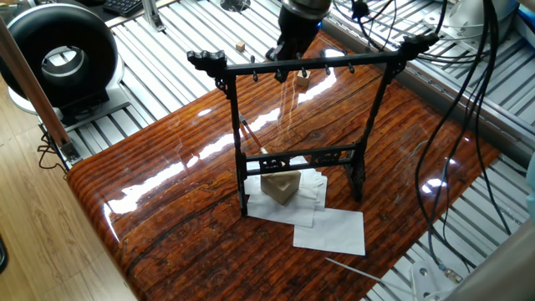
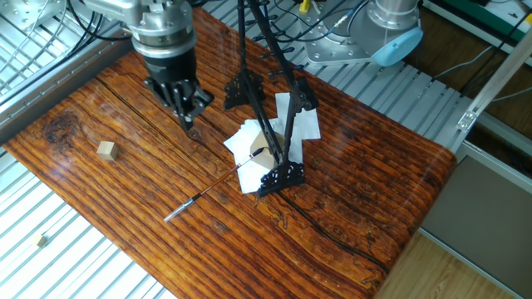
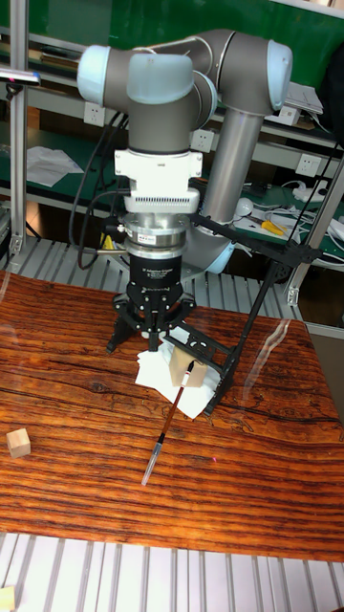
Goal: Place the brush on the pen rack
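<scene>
**Gripper above the table, brush propped on a block by the rack**

From my station I see the three-finger gripper (image 2: 188,112) pointing down over the glossy striped wooden table (image 2: 366,191), empty. Its fingers (image 3: 150,323) look drawn near together, but I cannot tell whether they are fully closed. The thin dark-shafted writing brush (image 2: 212,188) leans on a tan block, one end over the white paper sheets (image 2: 303,123) by the foot of the tall black pen rack (image 1: 297,125), the other pointing out across the wood. The tan block (image 1: 280,186) sits on the paper under the rack. A small wooden cube (image 2: 105,149) lies well apart.
</scene>
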